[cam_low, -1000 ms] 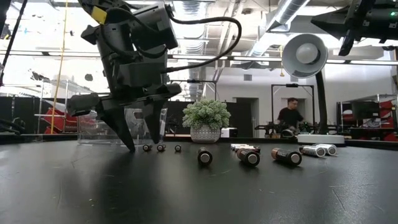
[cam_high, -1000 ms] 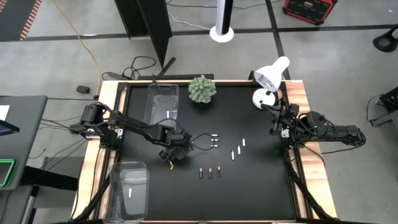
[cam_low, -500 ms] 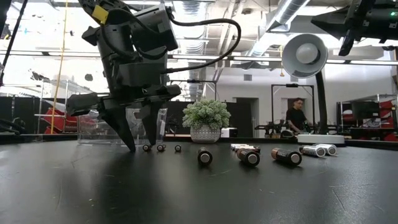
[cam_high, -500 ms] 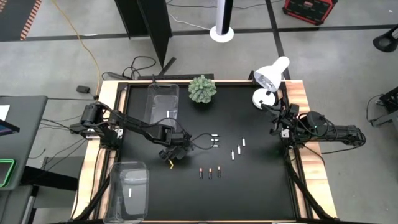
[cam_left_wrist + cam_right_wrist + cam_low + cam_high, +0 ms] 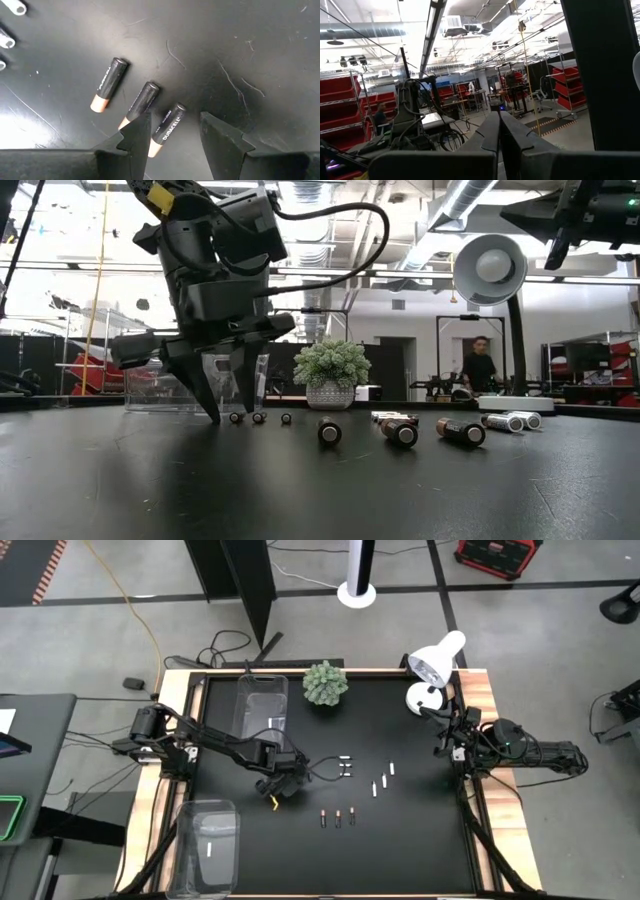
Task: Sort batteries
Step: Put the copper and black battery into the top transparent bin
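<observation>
Legend, left to right. At the left stand two clear bins, one far [image 5: 262, 705] and one near [image 5: 210, 845]; the near one appears to hold a single pale battery, the far one cannot be read. Right of them, the left gripper [image 5: 279, 784] hangs low over the mat, its fingers [image 5: 136, 136] spread fairly wide and holding nothing. Just right and near of it lie three dark batteries [image 5: 338, 817] in a close row, copper ends alike. In the left wrist view, the nearest of them [image 5: 169, 125] lines up with the gap between the fingers. Farther right, the white batteries [image 5: 383, 780] lie scattered in ones and twos. The right gripper [image 5: 447, 740] waits at the right edge, fingers pressed together. The principal hazard appears to be the tight spacing. A finger descending slightly off line may strike the middle battery [image 5: 140, 102]. It may then roll that battery away or pinch two at once. A grip near one end may let the smooth cylinder pivot out. A battery dropped short of a bin would probably roll across the mat.
</observation>
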Robot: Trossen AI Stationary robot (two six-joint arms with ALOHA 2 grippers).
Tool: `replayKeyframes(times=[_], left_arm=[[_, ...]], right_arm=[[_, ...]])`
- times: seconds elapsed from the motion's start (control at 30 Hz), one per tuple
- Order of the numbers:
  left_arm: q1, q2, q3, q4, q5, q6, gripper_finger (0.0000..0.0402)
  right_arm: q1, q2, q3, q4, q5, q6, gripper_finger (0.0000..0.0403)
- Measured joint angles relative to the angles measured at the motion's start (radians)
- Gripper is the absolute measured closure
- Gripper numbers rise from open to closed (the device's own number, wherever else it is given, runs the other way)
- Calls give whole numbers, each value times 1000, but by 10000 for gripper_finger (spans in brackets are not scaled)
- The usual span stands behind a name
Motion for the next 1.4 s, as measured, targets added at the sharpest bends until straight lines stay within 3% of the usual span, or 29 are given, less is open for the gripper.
replayKeyframes(times=[0.53, 1.0, 1.4], left_arm=[[22, 0, 2, -5, -7, 143, 242], [25, 3, 29, -70, -30, 151, 242], [39, 7, 31, -89, -17, 248, 242]], right_arm=[[0, 0, 0, 0, 0, 0, 372], [0, 0, 0, 0, 0, 0, 372], [0, 0, 0, 0, 0, 1, 372]])
